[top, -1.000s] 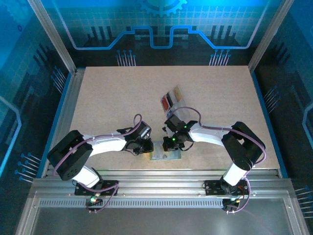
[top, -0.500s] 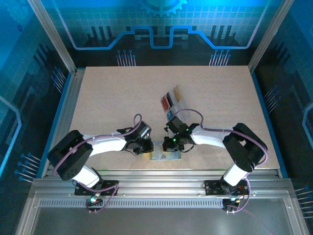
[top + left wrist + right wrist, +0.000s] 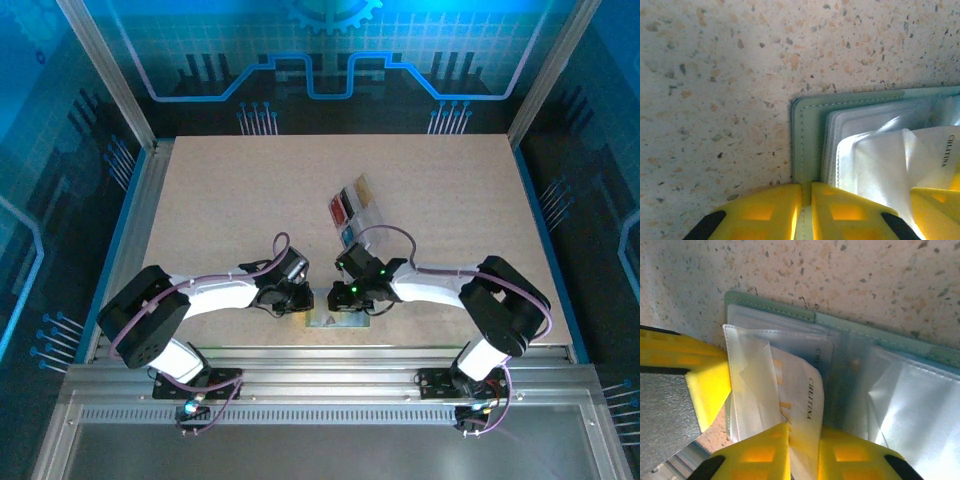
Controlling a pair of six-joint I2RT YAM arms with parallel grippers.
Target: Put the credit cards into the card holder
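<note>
Where the card holder (image 3: 807, 145) lies: open on the counter (image 3: 715, 75), near edge
Left tool (image 3: 806, 210): pinched on its green cover edge
Right tool (image 3: 804, 440): narrow, astride a pale card (image 3: 802, 390) at a clear sleeve (image 3: 910, 405); grip unclear

The bench (image 3: 240, 200) is a pale speckled slab, beige with tan and dark flecks, evenly lit. Aluminium posts (image 3: 105, 70) rise at its back corners, and a ribbed aluminium rail (image 3: 320, 385) runs along the near edge. The back wall (image 3: 200, 40) glows blue with circuit lines and what looks like part of a gear. Dark blue patterned panels (image 3: 40, 200) close both sides.
</note>
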